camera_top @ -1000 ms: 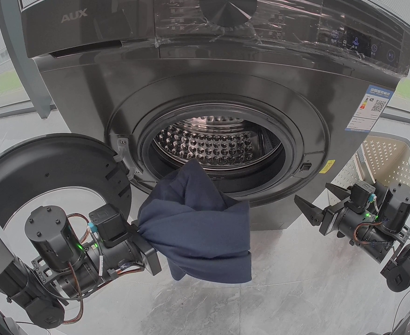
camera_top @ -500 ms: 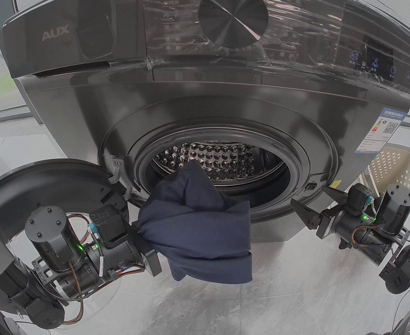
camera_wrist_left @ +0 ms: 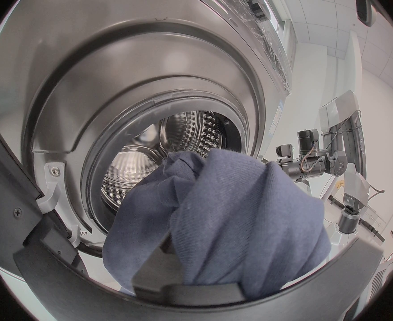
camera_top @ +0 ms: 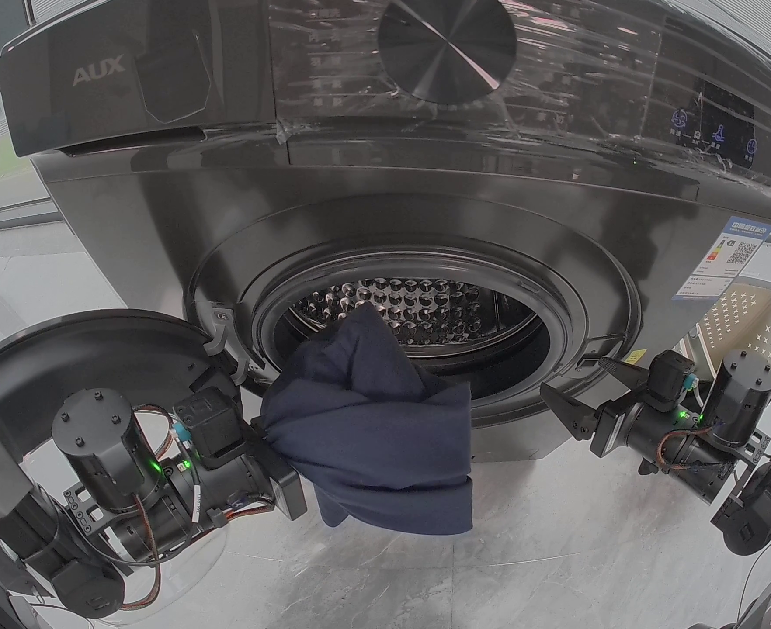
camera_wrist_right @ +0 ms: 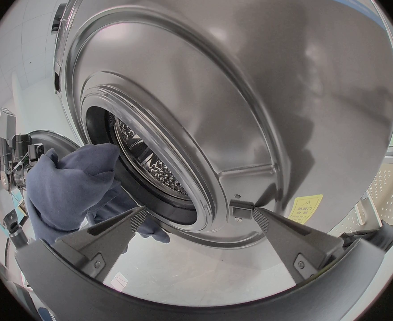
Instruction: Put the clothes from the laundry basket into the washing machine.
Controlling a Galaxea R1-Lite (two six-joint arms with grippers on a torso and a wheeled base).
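Now the left gripper [camera_top: 274, 473] is clamped on a dark blue garment [camera_top: 377, 447], low in front of the washer [camera_top: 403, 194]. The garment hangs in heavy folds from the gripper, off the floor [camera_top: 534, 561]. In the head view its peak overlaps the lower left of the round opening, while most of it hangs outside, below the rim. Whether the peak has passed the rim I cannot tell. In the left wrist view the garment [camera_wrist_left: 241, 228] is heaped over the gripper [camera_wrist_left: 187, 290], burying most of it, with the studded steel drum [camera_wrist_left: 161, 157] just beyond.

The door [camera_top: 97, 369] is swung wide open to the left of the opening, behind the left arm. The drum [camera_top: 403, 307] shows through the opening above the garment.

The right gripper [camera_top: 593, 390] is held low at the right of the opening, near its rim, with its jaws spread apart. In the right wrist view its fingers [camera_wrist_right: 116, 232] frame the lower rim of the opening, and the garment [camera_wrist_right: 67, 188] shows farther off at the opening's other side.

The basket [camera_top: 753, 316], pale with perforated walls, stands on the floor at the washer's right side, behind the right arm. A yellow sticker [camera_top: 635, 356] sits on the washer's front near the right gripper, and a round dial [camera_top: 447, 41] sits at the top under clear film.
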